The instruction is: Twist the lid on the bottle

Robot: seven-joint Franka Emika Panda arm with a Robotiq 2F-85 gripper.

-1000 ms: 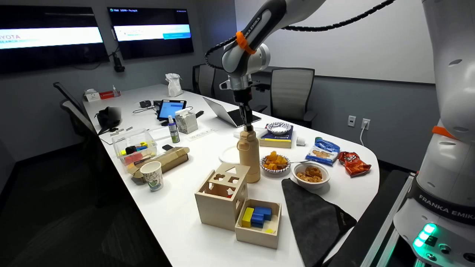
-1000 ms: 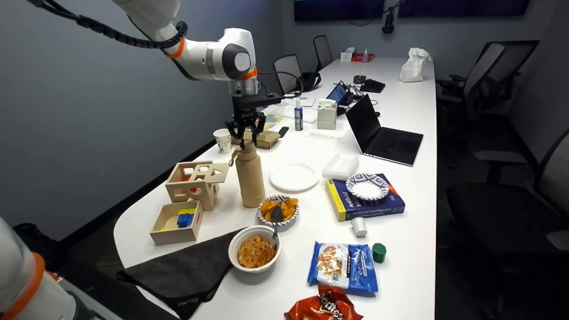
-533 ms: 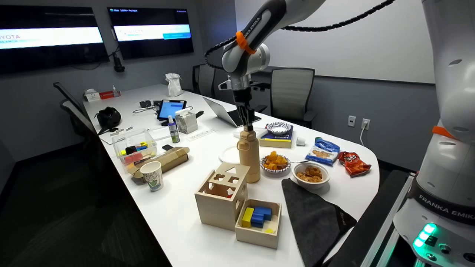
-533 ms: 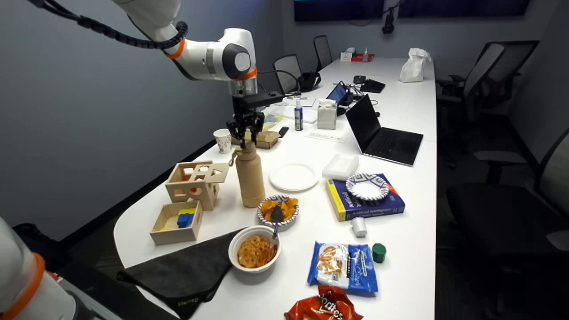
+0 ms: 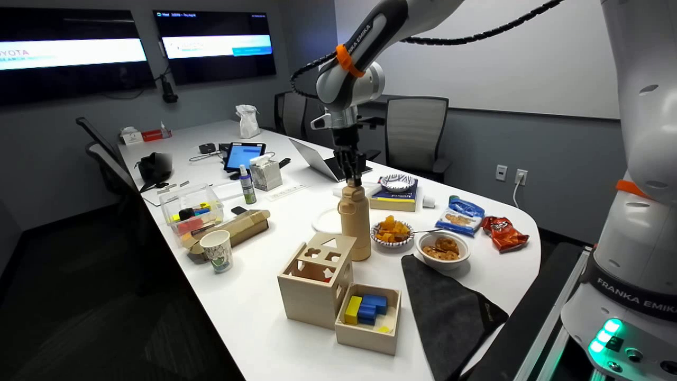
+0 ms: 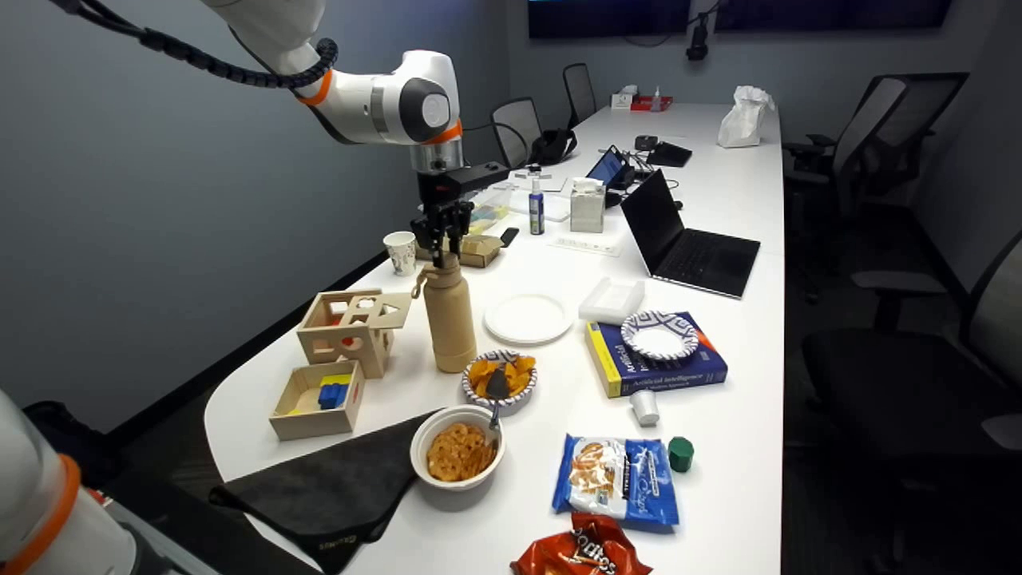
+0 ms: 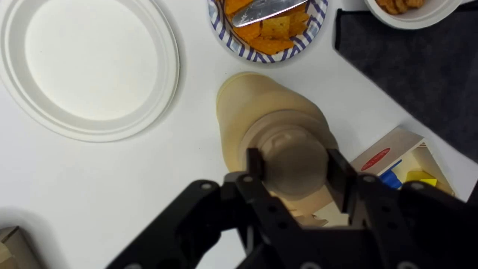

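Observation:
The tan bottle (image 5: 356, 227) stands upright on the white table, with a strap loop at its neck; it shows in both exterior views (image 6: 451, 323) and in the wrist view (image 7: 239, 108). The small round tan lid (image 7: 295, 164) sits on top of the bottle's neck. It is partly hidden by the fingers in an exterior view (image 6: 449, 263). My gripper (image 7: 294, 163) points straight down over the bottle. Its two black fingers lie against opposite sides of the lid, shut on it. The thread between lid and neck is not visible.
A wooden shape box (image 5: 317, 286) and an open block tray (image 5: 367, 338) stand close to the bottle. A chip bowl (image 6: 471, 397) with a knife is beside it. A white plate (image 6: 527, 318), a pretzel bowl (image 6: 455, 487) and a black cloth (image 6: 327, 495) lie nearby.
My gripper has turned about its vertical axis over the lid, its side bracket swinging round. The bottle and its strap loop have stayed in place. The arm's position is otherwise nearly the same.

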